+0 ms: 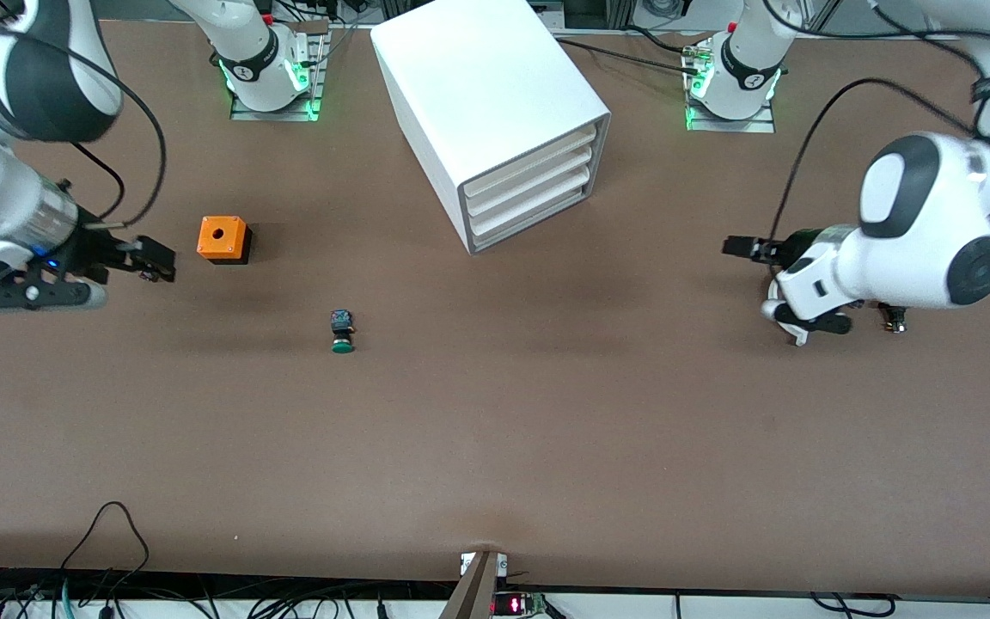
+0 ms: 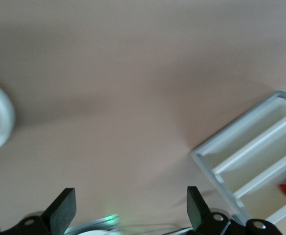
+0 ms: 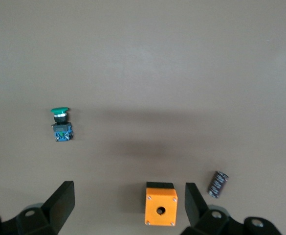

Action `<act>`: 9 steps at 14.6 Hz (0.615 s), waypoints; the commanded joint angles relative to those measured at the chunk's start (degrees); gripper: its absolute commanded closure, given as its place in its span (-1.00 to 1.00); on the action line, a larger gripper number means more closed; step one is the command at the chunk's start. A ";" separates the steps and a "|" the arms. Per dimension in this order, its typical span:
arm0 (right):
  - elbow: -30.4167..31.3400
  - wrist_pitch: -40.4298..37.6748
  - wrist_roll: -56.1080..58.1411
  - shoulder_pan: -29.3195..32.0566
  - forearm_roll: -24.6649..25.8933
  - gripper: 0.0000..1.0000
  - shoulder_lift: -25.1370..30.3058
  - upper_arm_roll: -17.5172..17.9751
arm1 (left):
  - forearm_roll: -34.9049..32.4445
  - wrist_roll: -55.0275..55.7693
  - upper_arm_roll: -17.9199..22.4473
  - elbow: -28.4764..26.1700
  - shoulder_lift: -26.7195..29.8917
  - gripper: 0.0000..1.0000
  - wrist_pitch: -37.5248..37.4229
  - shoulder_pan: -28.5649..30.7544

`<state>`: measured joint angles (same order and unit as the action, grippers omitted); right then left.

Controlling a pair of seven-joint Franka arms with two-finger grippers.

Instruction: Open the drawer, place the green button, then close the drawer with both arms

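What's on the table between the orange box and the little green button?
Nothing. The front view shows only bare brown table between the orange box and the green button; the right wrist view shows the same.

The worktop (image 1: 495, 430) is a matt brown surface, smooth and plain. The cabinet (image 1: 478, 94) looks like smooth white plastic with a soft sheen, the cube (image 1: 223, 238) matt orange plastic. The button (image 1: 342, 331), below the right end effector (image 3: 128, 205), has a glossy green cap.

one cabinet (image 1: 495, 103) of four drawers, two buttons (image 1: 342, 332), one orange cube (image 1: 223, 239), two arms.
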<state>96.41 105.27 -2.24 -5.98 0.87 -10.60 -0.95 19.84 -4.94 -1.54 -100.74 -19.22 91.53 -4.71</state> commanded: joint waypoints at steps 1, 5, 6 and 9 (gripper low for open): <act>-3.69 -1.56 -0.65 0.01 0.01 -1.00 -3.37 -0.19 | 6.08 -0.69 -3.46 -4.10 -2.83 -1.00 3.56 0.23; -4.56 0.71 -2.15 -3.15 0.01 -1.00 -8.63 -0.10 | 17.93 -0.95 -8.56 -6.75 -9.59 -1.00 7.86 -0.74; -5.09 2.72 -2.15 -3.50 -0.17 -1.00 -9.86 -0.10 | 20.48 -3.21 -8.57 -7.10 -11.52 -1.00 8.31 -2.48; -6.14 5.37 -2.85 -5.70 -0.17 -1.00 -13.21 -0.10 | 25.24 -11.31 -8.66 -9.20 -14.61 -1.00 11.90 -7.15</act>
<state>93.41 110.01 -3.95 -10.17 0.86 -20.88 -0.84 41.65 -11.46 -10.43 -108.75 -32.41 100.96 -9.49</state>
